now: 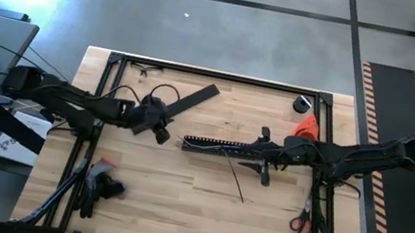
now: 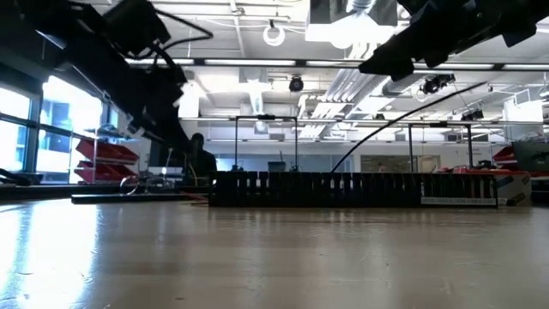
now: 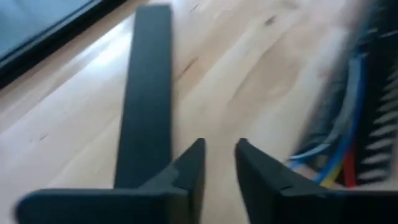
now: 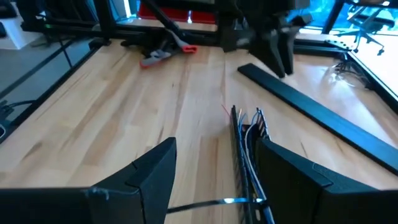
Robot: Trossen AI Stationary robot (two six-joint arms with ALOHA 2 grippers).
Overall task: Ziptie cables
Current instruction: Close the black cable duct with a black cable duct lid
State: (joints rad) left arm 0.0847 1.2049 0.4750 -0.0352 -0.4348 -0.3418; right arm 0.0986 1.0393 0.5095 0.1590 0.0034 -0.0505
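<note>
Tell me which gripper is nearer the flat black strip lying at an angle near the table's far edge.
Left. The left gripper hovers just beside the flat black strip's near end; the right gripper sits farther off, over the slotted strip holding the cables.

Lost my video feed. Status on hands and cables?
Left hand nearly closed, empty, above the flat black strip. Right hand open, well above the black slotted duct holding the thin multicoloured cables. Nothing blocking.

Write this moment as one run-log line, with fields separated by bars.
left gripper: narrow gap, nothing held, above table beside flat black strip | right gripper: open, above cables in slotted black strip | zip tie: not fastened
</note>
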